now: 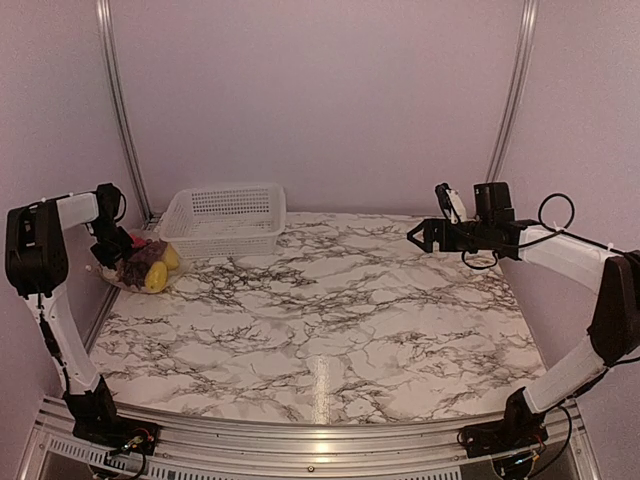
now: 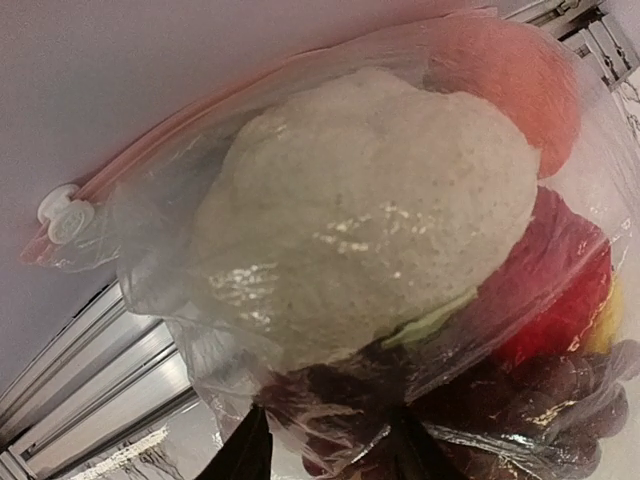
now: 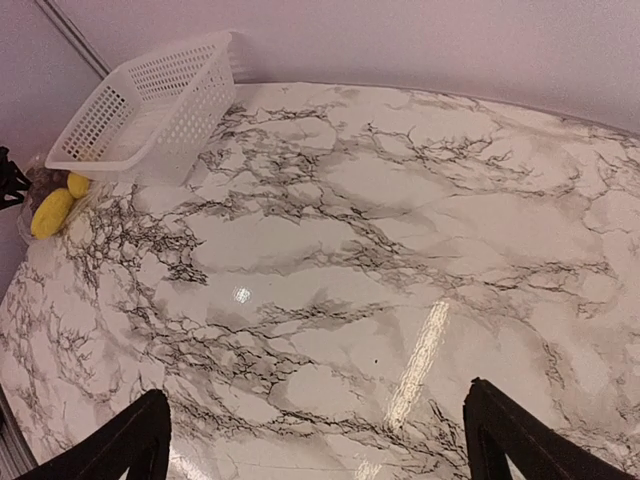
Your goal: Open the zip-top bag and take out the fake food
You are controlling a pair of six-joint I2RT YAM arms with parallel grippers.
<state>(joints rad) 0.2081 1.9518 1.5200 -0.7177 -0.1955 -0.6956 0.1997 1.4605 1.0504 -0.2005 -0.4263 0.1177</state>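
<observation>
The top camera shows me the bag [image 1: 148, 268] lying at the far left edge of the table [image 1: 330, 320], just beside the near left corner of the basket [image 1: 225, 220]. Yellow pieces [image 1: 157, 277] show through the plastic. My left gripper [image 1: 118, 245] is down at the bag's left side, but I can't read its jaws from here. My right gripper [image 1: 422, 236] hangs over the far right of the table, well apart from the bag, jaws spread and holding nothing.

On the left wrist camera the bag fills the picture. The cauliflower [image 2: 370, 210] sits in the middle, with an orange piece [image 2: 510, 80] touching it at upper right. A red piece [image 2: 560, 290] lies lower right and the grapes [image 2: 540, 400] along the bottom. The zip strip [image 2: 150, 150] runs along the upper left, ending at a white slider [image 2: 62, 215]. My fingers [image 2: 245, 455] rise from the bottom edge with crumpled plastic and grapes between them. I can't tell whether they pinch it or only flank it.

On the right wrist camera my fingers [image 3: 130, 445] sit at the bottom corners, wide apart above the marble. The basket is at upper left, and the yellow pieces are by its near corner.
</observation>
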